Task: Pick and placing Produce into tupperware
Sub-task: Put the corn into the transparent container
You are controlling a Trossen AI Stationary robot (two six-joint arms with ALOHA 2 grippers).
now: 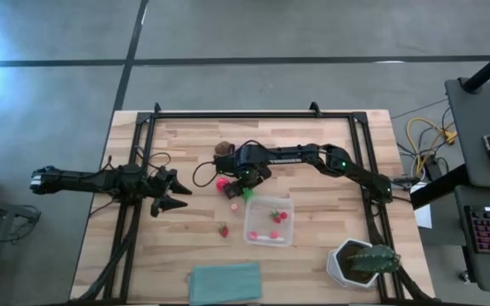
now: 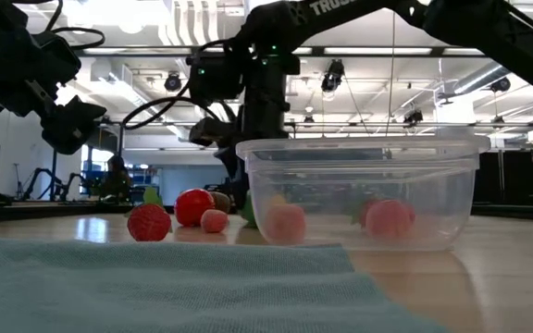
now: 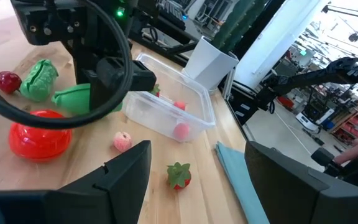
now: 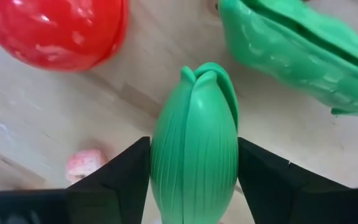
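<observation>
right gripper (image 4: 194, 177) clamped on ribbed green elongated toy vegetable (image 4: 194, 149), mid-worktop | clear plastic rectangular tupperware (image 1: 268, 222) just beside, toward the near edge | left gripper (image 1: 167, 192) open, left edge

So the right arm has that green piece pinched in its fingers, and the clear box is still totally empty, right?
Not quite. The right gripper does hold the green piece, but the clear box is not empty: the high view shows a few small red and pink pieces lying inside it, and the low view shows them through its wall.
</observation>
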